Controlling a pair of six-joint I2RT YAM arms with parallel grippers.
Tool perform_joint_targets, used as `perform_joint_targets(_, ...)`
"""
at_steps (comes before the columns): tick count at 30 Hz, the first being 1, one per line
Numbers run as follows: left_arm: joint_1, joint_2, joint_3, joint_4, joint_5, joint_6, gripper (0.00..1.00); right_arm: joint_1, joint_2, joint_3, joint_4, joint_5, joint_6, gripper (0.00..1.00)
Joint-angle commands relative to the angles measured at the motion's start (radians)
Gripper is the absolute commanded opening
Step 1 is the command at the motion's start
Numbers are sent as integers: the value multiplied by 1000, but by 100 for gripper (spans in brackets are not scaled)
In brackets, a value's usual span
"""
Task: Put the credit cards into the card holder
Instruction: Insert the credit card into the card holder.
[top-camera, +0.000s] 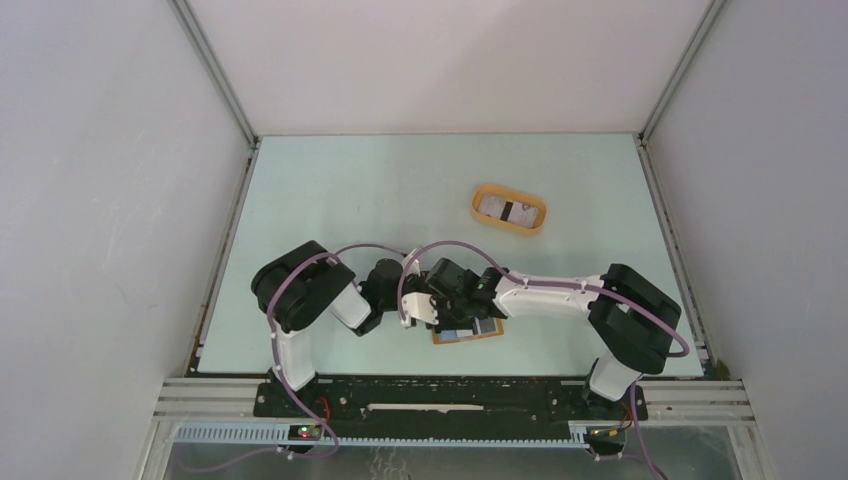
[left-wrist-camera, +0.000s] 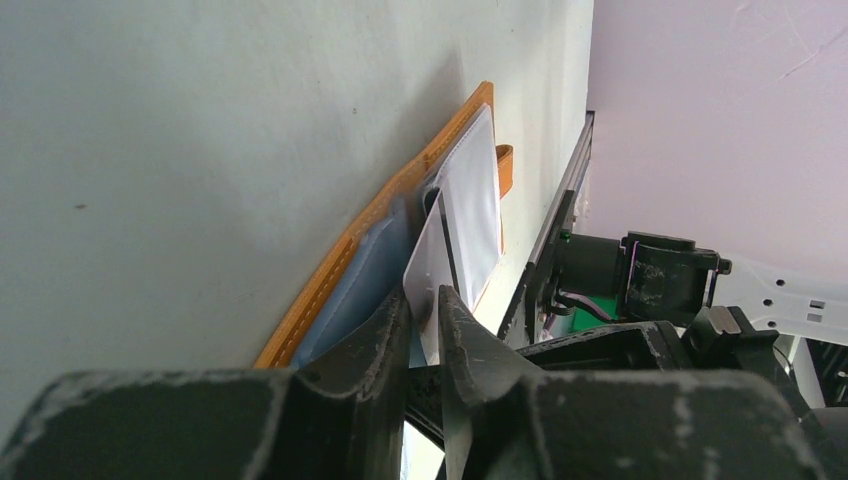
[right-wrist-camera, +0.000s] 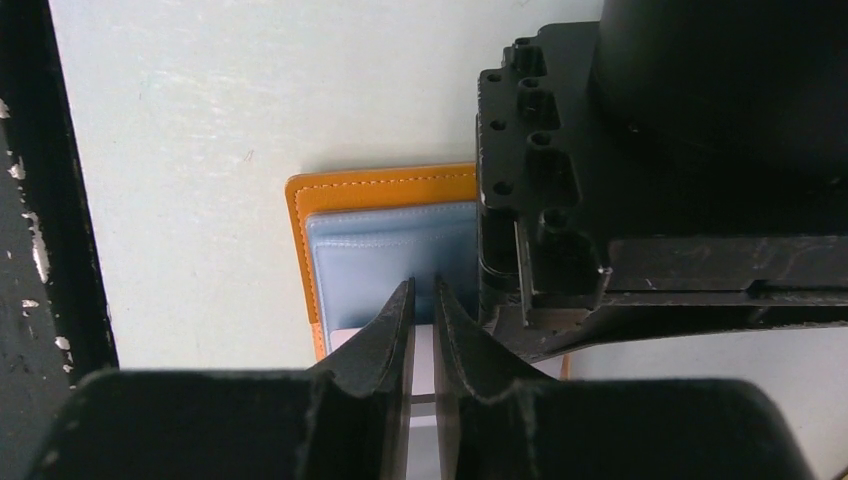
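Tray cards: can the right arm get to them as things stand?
Likely yes: the orange tray lies in the open beyond the right gripper, with nothing between. That gripper is down at the card holder, though, and must lift off first.

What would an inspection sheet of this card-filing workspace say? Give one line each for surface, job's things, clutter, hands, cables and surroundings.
Surface: pale green table, faint specks.
Job's things: card holder lies open near the front edge, blue lining up. A white credit card leans at it. Further cards sit in the oval tray farther back.
Clutter: nothing seen.
Hands: left hand and right hand meet over the holder, fingers nearly together; grip unclear.
Cables: purple cables loop along both arms.
Surroundings: white walls; metal frame rail in front.
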Motion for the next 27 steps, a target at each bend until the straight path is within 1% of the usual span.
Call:
perform_joint_targets(1, 0, 29, -1, -53, -13, 18, 23, 10, 15, 17, 33, 57, -20, 19)
perform_joint_targets(16, 0, 38, -4, -47, -14, 26, 30, 3, -3, 21, -34, 123, -30, 19)
perform_joint_targets(27, 0, 49, 1, -46, -16, 29, 33, -65, -44, -3, -62, 110, -30, 19)
